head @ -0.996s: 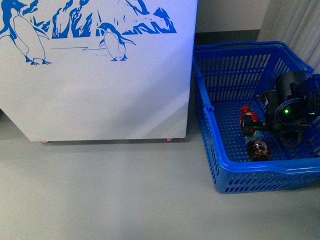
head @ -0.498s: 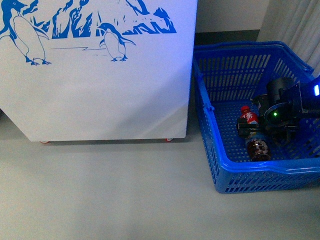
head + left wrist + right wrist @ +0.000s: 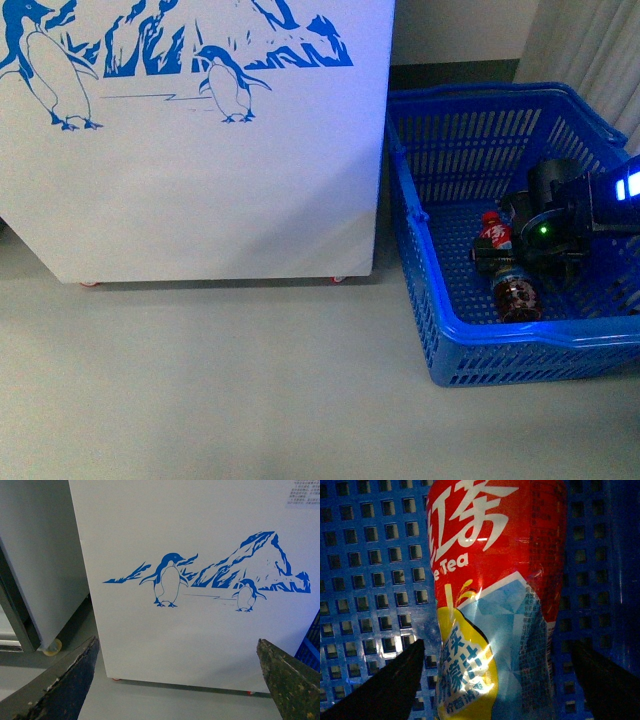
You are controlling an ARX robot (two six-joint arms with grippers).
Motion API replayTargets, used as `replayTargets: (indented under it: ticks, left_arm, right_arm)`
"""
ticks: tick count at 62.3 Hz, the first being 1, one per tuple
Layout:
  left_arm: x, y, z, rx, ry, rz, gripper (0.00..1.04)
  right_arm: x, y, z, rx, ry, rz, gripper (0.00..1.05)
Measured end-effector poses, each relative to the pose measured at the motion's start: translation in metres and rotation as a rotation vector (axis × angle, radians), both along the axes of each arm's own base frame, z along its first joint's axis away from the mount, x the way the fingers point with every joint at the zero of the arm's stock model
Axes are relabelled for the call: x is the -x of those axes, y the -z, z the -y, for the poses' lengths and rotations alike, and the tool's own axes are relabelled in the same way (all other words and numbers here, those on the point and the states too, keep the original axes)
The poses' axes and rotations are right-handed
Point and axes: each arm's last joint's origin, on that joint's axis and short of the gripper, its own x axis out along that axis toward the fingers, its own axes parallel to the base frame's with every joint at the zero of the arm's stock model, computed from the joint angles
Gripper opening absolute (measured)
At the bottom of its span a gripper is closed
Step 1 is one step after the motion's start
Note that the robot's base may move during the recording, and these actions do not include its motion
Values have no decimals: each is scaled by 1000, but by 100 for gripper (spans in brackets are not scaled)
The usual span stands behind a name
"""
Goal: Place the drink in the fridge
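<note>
Straddling the drink (image 3: 516,295), our right end effector (image 3: 512,264) has its jaws spread, one finger on each side of the label with a gap at both, so nothing is gripped. We judge this lines up a grasp across the body. The drink lies on its side on the perforated blue plastic floor of the basket (image 3: 520,335), beside the fridge (image 3: 200,180). Its glossy wrap looks slick, and the round bottle could roll. Our left end effector (image 3: 175,680) gapes empty, facing the fridge's smooth white wall.
</note>
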Motion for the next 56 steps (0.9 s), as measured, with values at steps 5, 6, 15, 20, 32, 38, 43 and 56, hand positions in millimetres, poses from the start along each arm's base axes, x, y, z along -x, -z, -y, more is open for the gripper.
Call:
replayTargets:
  ticks: [5,6,15,20,32,38,43,56]
  left_arm:
    - [0,0,0,0,0,0,97]
    - [0,0,0,0,0,0,97]
    - [0,0,0,0,0,0,97]
    - [0,0,0,0,0,0,97]
    - [0,0,0,0,0,0,97]
    - [0,0,0,0,0,0,97]
    - [0,0,0,0,0,0,97]
    - [0,0,0,0,0,0,97]
  right_arm:
    - [0,1,0,13,-4,3,67]
    - [1,1,0,14,-5,4,64]
    - [2,3,1,30,1,12,47]
    - [3,4,1,37,0,29,41]
    - [8,2,0,68,-16,84,36]
    - [12,-3,-2,95,-45,113,35]
    - [16,-11,-4,101,-65,137,35]
    - [15,-76,-12,138,-137,293,35]
